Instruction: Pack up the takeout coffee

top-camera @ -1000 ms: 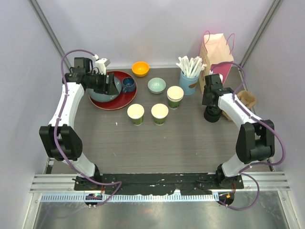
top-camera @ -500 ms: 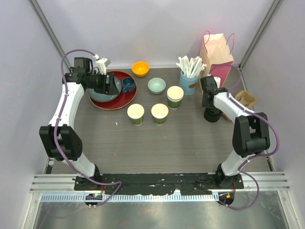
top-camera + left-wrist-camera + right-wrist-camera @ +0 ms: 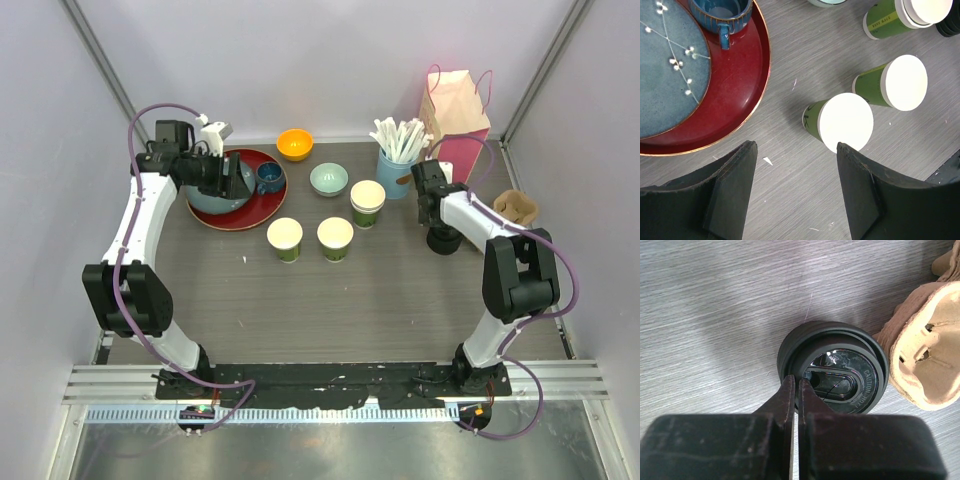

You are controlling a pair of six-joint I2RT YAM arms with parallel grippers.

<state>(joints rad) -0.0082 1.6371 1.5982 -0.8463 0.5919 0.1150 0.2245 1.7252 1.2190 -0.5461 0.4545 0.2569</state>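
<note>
Right claw (image 3: 796,381) sits closed tight at the rim of the black lid (image 3: 855,371); left claw (image 3: 795,150) gapes wide, empty.

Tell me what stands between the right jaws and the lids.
Nothing visible. The right jaws sit shut at the near rim of the top lid. The pulp carrier lies beside the stack, not between.
</note>
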